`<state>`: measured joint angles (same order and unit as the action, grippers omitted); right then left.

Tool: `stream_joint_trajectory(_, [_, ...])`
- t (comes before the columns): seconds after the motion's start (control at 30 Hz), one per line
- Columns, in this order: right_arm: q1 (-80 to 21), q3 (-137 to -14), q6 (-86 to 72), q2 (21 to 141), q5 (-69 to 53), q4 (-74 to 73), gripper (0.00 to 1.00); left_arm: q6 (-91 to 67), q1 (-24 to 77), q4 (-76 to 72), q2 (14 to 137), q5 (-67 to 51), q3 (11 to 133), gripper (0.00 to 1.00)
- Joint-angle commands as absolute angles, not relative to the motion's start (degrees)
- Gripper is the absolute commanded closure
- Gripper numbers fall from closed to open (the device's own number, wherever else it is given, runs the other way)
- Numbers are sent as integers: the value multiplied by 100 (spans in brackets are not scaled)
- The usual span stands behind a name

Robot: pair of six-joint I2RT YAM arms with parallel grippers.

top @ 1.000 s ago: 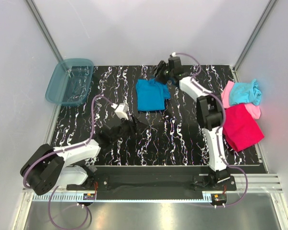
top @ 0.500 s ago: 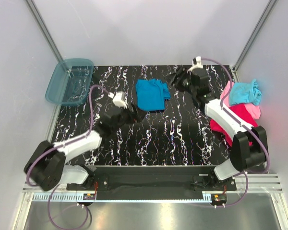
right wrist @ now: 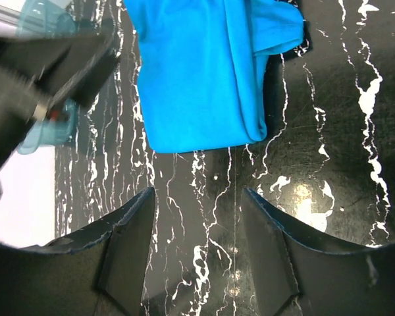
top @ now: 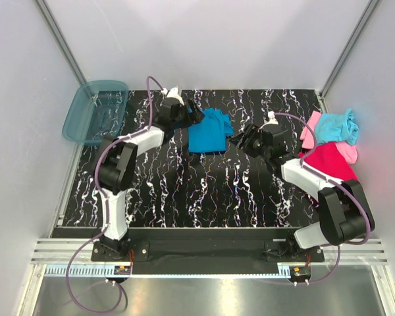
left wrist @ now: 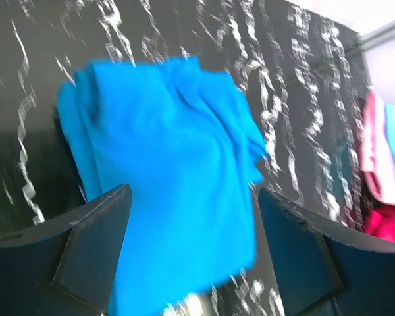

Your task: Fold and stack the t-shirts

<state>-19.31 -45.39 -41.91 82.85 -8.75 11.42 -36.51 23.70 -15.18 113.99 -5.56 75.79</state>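
The folded blue t-shirt (top: 207,131) lies lengthwise near-to-far.

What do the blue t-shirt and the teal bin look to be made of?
Blue t-shirt: soft matte cloth, likely knit, given its limp folds and creases. Teal bin: probably rigid plastic, translucent and glossy; the dark tabletop shows through it.

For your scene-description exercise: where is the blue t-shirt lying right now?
In the top view, the blue t-shirt lies on the black table's far middle, between the left gripper and the right gripper.
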Motion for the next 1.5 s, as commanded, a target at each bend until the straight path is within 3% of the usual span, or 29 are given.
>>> stream_joint_trajectory(0.0, [-1890, -4325, -4254, 8059, -1011, 1766, 39, -3183, 2066, -960, 11959, -817, 8741, 18])
stream_joint_trajectory(0.3, [-1890, -4017, -4482, 8174, -1239, 2135, 39, -2690, 1600, -89, 12989, -993, 10063, 21])
stream_joint_trajectory(0.97, [-1872, -4096, -4526, 8446, -1239, 2259, 41, -3014, 1635, -571, 13307, -1625, 10108, 26])
stream_joint_trajectory(1.1, [-1855, -4078, -4518, 8429, -1213, 2259, 42, -3067, 1670, -650, 13333, -1679, 10099, 34])
stream_joint_trajectory(1.33, [-1846, -4052, -4518, 8472, -1231, 2285, 44, -3103, 1670, -712, 13342, -1802, 10099, 82])
stream_joint_trajectory(1.47, [-1846, -4034, -4544, 8534, -1283, 2347, 45, -3111, 1670, -782, 13280, -1837, 10037, 90])
